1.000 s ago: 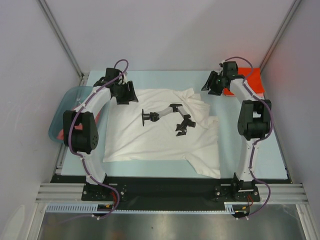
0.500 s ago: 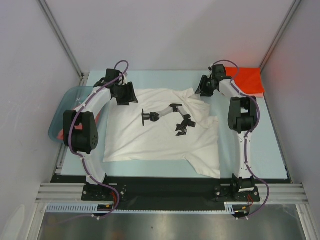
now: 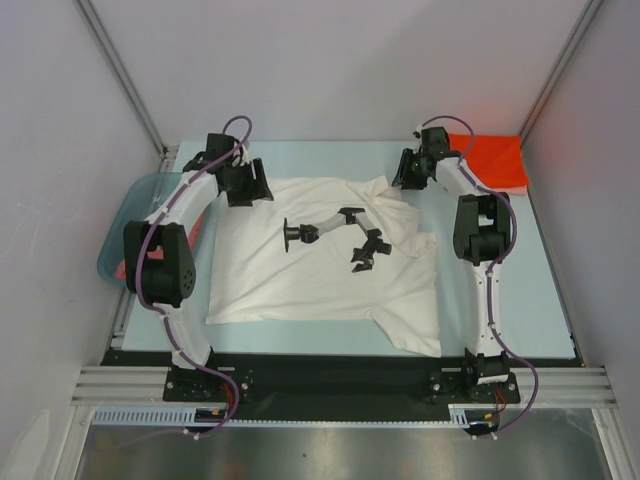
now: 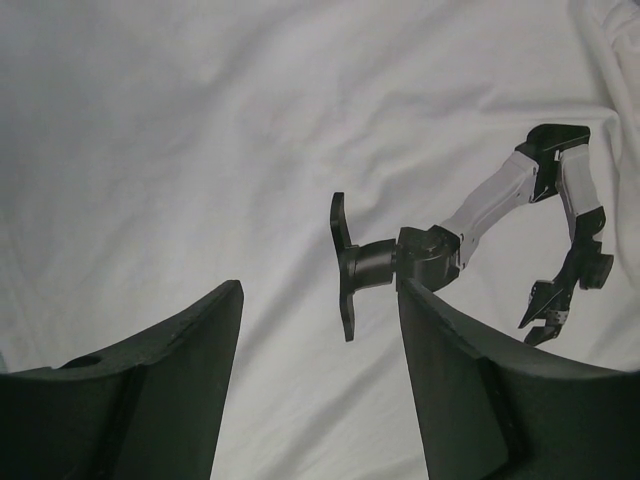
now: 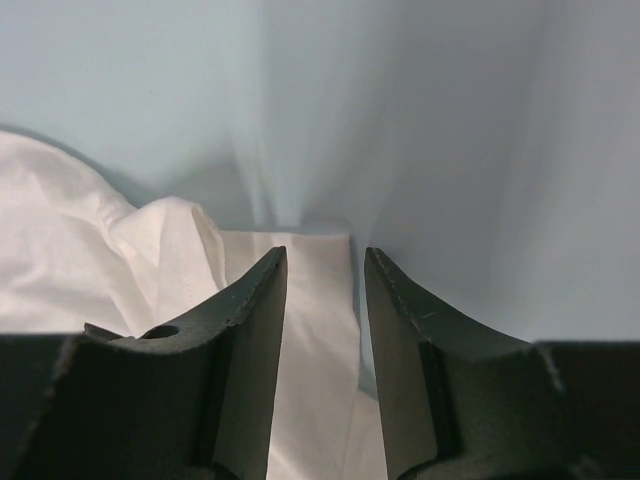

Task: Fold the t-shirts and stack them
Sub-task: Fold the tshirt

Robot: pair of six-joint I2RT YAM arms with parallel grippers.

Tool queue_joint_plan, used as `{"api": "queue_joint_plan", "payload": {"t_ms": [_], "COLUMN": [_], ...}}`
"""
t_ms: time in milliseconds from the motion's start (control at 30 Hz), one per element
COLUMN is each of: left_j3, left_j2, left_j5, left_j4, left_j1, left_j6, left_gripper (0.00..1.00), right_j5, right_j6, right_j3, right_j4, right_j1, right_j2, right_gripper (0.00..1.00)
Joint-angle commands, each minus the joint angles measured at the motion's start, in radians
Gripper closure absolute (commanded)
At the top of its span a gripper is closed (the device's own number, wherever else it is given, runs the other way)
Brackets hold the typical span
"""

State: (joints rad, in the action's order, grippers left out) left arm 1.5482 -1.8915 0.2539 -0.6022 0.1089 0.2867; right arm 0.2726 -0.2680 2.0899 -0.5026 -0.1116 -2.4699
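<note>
White tee (image 3: 320,285): spread flat mid-counter (image 3: 545,290), black robot-arm print on the chest, far right sleeve rumpled.
Orange-red tee (image 3: 492,160): folded, far right corner of the counter.
Basin (image 3: 122,222): off the counter's left edge, pink cloth inside.
Left hand (image 3: 248,187): above the white tee's far left corner, jaws wide apart, holding nothing.
Right hand (image 3: 412,172): at the white tee's far right edge, jaws a narrow gap apart, no grip seen.

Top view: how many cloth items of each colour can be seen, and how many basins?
White shirt: 1
Orange-red shirt: 1
Pink-red cloth, mostly hidden: at least 1
Basin: 1
Total: at least 4
</note>
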Motion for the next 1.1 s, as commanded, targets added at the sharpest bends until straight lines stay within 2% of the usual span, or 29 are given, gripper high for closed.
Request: {"api": "queue_joint_plan", "payload": {"t_ms": [0,267,433,600,700,833,933,1067], "left_j3": [0.052,0.039,0.052,0.136,0.226,0.312,0.415,0.518], "left_j2": [0.002,0.008,-0.001,-0.052,-0.13,-0.224,-0.322,-0.408], "left_j5": [-0.001,0.001,-0.007,-0.047,-0.122,-0.315,-0.384,-0.493], "left_j4": [0.001,0.007,0.013,0.006,-0.004,0.025,0.016,0.025], "left_j1": [-0.015,-0.034,-0.048,-0.064,-0.064,-0.063,-0.063,-0.063], "left_j6": [-0.015,-0.017,-0.018,-0.05,-0.093,-0.135,-0.142,-0.141], "left_gripper": [0.31,0.32,0.33,0.32,0.32,0.41,0.45,0.45], "right_j5": [-0.029,-0.058,-0.064,-0.07,-0.058,-0.033,-0.033,-0.009], "right_j6": [0.036,0.039,0.035,0.027,0.007,-0.005,-0.007,-0.028], "right_j3": [0.03,0.044,0.078,0.108,0.122,0.096,0.046,0.018], "right_j4": [-0.022,-0.034,-0.054,-0.066,-0.068,-0.067,-0.053,-0.034], "right_j1": [-0.022,-0.026,-0.02,-0.013,-0.003,0.009,0.023,0.043], "right_j2": [-0.037,-0.06,-0.083,-0.087,-0.074,-0.025,0.023,0.045], "right_gripper": [0.58,0.66,0.81,1.0,1.0,1.0,1.0,1.0]}}
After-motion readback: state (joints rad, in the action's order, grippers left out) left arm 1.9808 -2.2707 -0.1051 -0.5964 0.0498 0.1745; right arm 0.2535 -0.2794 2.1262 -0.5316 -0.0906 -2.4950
